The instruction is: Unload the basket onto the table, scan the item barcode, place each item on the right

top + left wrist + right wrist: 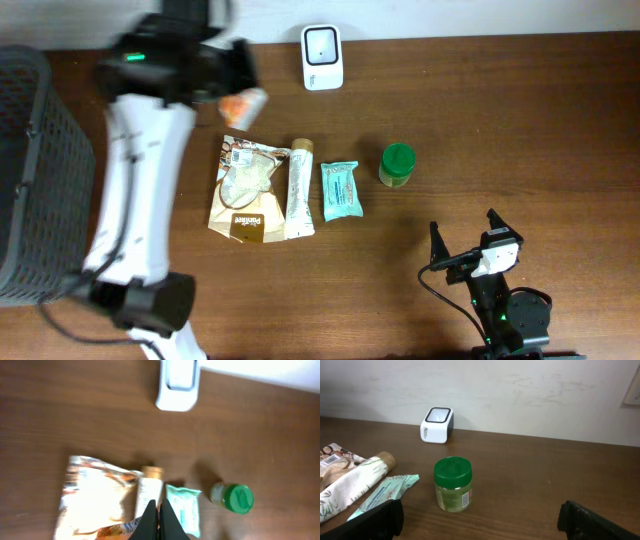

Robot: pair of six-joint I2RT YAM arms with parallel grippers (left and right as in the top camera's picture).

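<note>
Left end effector is seen closed, with the edge of an orange packet pinched between its fingers above the dark brown wooden desk. A white scanner is stood ahead of it at the desk's far edge, where a pale wall is met. Right end effector is held wide and empty, a green-lidded jar ahead of it. A dark mesh basket is seen left of the left end effector.

The orange packet is blurred overhead and cut off by the left wrist view's bottom edge.
</note>
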